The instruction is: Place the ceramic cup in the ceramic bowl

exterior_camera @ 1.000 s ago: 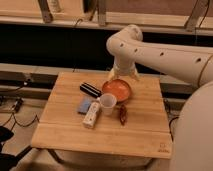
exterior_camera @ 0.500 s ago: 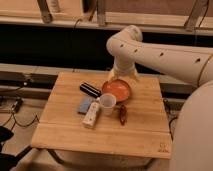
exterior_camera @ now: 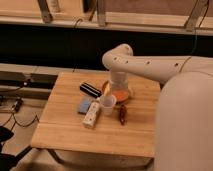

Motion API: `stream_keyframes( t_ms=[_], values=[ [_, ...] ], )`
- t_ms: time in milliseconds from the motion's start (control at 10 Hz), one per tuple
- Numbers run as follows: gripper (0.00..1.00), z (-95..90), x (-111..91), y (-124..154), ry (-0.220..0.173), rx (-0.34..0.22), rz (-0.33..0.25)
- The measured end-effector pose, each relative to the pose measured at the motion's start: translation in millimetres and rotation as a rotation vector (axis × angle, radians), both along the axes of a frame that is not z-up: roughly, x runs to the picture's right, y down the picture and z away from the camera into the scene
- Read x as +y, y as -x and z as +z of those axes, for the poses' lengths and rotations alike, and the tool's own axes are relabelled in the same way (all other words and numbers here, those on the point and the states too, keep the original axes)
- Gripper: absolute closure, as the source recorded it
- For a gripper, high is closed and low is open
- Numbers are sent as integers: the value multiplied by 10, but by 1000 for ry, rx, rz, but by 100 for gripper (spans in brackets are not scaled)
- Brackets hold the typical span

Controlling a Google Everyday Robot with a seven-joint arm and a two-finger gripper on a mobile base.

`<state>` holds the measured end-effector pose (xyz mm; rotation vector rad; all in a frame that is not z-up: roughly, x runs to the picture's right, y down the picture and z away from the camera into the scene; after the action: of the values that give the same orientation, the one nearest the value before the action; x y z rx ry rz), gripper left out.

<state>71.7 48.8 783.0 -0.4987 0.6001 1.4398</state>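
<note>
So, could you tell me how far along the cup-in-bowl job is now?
Done: nothing yet. The ceramic cup stands on the table right beside the ceramic bowl, not in it. In hand: the claw hangs low over the bowl, and the cup looks free of it. Left: grasp the cup, lift it and set it inside the bowl.

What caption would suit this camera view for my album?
Robot's gripper hangs over the bowl, with the cup standing beside it on the table.
</note>
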Motion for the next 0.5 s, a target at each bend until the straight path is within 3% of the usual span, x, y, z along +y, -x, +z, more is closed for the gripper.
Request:
stream_keyframes(
  t_ms=[300, 500],
  values=[
    [20, 330, 168, 53, 80, 33, 25],
    [29, 518, 233, 59, 124, 54, 59]
  ],
)
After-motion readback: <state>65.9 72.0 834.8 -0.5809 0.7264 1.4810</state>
